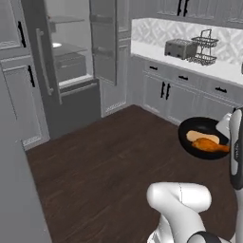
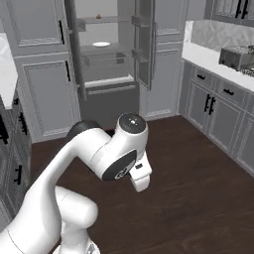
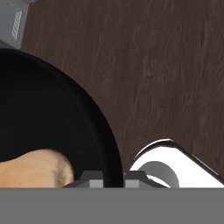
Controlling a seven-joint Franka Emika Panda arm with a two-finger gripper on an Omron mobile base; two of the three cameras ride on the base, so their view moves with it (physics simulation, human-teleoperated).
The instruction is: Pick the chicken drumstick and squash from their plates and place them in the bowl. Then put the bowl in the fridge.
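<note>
At the upper left of the left base view stands the tall grey fridge (image 1: pixel 71 71), its door swung open on glass shelves, one of which carries a single small white dish (image 1: pixel 56 45); in the right base view the same open fridge fills the upper middle. Moving right across the dark wooden floor (image 1: pixel 104 161), the wide, shallow, glossy black bowl (image 1: pixel 205 137) hangs in the air at the right edge of the left base view, well apart from the fridge. Inside it lie one pale tan squash (image 1: pixel 201 136) and one orange-brown chicken drumstick (image 1: pixel 211 145), side by side. So the filling step looks done: both foods are in the bowl, the bowl is lifted, and what remains is to carry it to a fridge shelf and release it. In the hand view the hand (image 3: pixel 113 180) sits at the bottom centre, its fingertips pinched tight on the bowl's rim, with the squash to the left. On the white counter (image 1: pixel 156 52) at the upper right stand one silver toaster (image 1: pixel 179 48) and one wire rack (image 1: pixel 204 47).
</note>
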